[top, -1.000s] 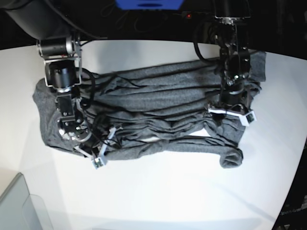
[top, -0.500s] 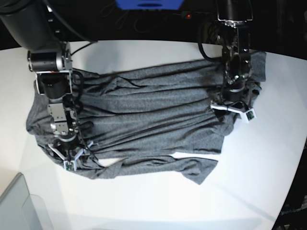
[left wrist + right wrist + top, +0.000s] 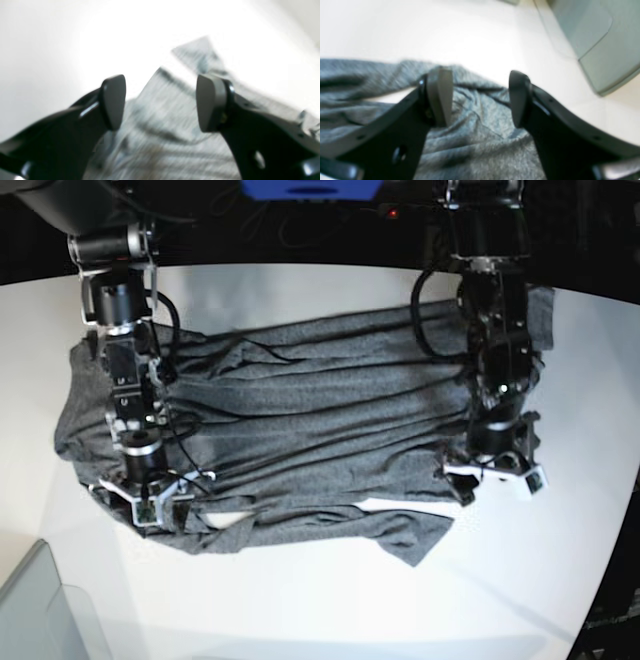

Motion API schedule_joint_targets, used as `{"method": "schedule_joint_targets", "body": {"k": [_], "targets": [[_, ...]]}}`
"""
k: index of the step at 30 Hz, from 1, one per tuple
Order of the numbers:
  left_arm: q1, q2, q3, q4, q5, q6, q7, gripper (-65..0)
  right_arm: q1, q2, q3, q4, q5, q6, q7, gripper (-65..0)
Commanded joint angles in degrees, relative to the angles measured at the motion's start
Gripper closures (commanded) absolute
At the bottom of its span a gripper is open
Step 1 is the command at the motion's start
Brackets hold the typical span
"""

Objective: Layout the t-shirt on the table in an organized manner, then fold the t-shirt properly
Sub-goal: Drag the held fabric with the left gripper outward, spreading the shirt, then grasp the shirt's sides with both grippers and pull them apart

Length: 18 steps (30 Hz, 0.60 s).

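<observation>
1. The left gripper has its two grey-padded black fingers spread well apart, with nothing between them; only blurred cloth shows in the gap below.
2. In the base view this left gripper points down at a slant from an arm that reaches in from the far edge, its wrist above the cloth's right-hand end.
3. The right gripper also stands wide, its pads parted over wrinkled fabric and clamping nothing.
4. In the base view the right gripper hangs at a strong slant on a black arm, low over the cloth's left front corner.
5. The dark heather-grey soft knit short-sleeved t-shirt lies spread sideways across the middle of the table, rumpled in long horizontal creases, with a loose flap folded along its near edge.
6. From the left wrist, a pointed end of the t-shirt lies against the bright surface; from the right wrist, a bunched hem of the t-shirt lies just under the fingers.
7. The large glossy white tabletop with a curved edge carries the shirt, with bare surface on all sides of it.
8. A translucent grey bin corner sits at the near left, well apart from the shirt, and shows again in the right wrist view.
</observation>
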Motion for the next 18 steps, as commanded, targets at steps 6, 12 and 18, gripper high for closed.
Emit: {"method": "schedule_joint_targets", "body": {"k": [6, 12, 18], "targets": [[-12.2, 0.4, 3.9, -18.7, 0.4, 0.0, -0.9, -42.7, -7.7, 0.6, 0.1, 7.3, 0.1, -0.1, 1.1, -36.1], [-19.1, 0.2, 9.5, -34.1, 0.7, 0.0, -10.2, -42.7, -11.9, 0.9, 3.9, 8.3, 0.1, -0.1, 1.1, -36.1], [-26.1, -3.1, 10.4, -55.7, 0.8, 0.0, -23.2, -42.7, -13.2, 1.2, 8.1, 8.3, 0.1, 0.0, 1.1, -36.1]]}}
